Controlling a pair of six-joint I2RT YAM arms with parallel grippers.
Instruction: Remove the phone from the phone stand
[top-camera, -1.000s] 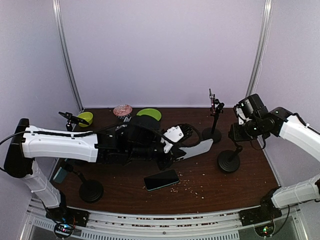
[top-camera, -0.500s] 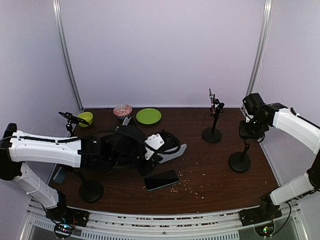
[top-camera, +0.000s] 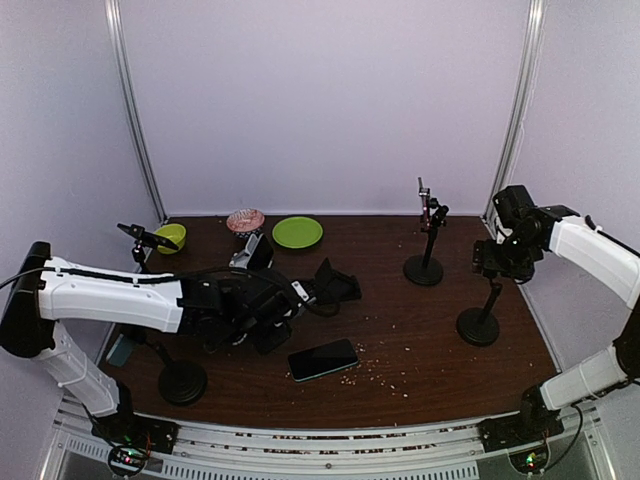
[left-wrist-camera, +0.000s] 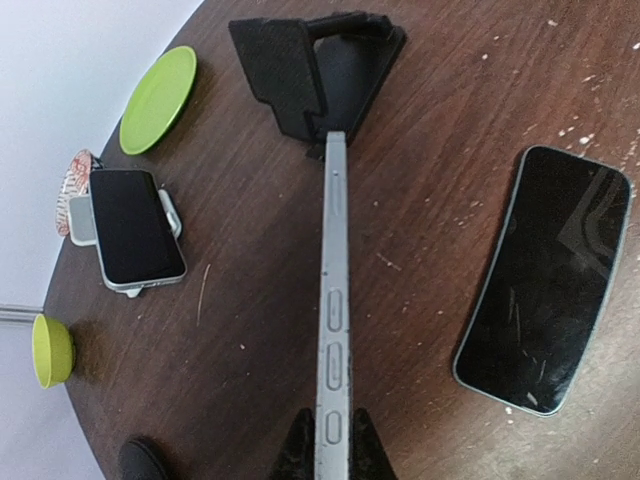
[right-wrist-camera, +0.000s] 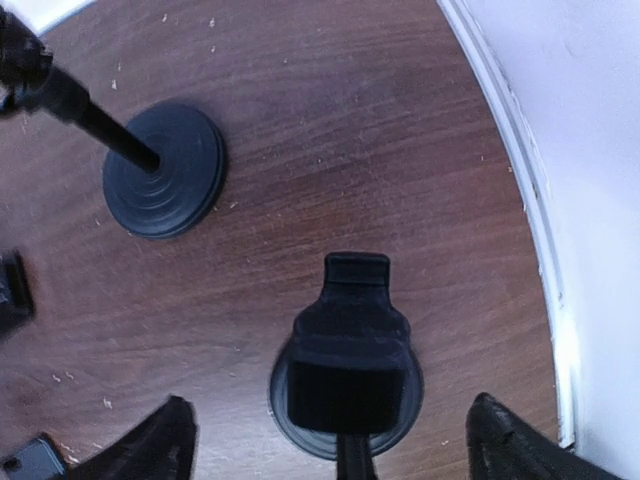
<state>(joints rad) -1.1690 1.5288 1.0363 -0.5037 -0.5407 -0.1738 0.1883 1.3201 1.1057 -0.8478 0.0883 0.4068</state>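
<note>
Left jaws clamped on phone (left-wrist-camera: 334, 300) edge; right jaws spread wide, empty, over phone stand (right-wrist-camera: 350, 350).

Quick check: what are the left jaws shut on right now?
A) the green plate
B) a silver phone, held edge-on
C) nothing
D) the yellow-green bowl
B: in the left wrist view the left gripper has its jaws clamped on the silver phone, seen edge-on.

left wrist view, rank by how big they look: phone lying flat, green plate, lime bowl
1. phone lying flat, clearly largest, though also nearest the camera
2. green plate, farther off
3. lime bowl, smallest
</note>
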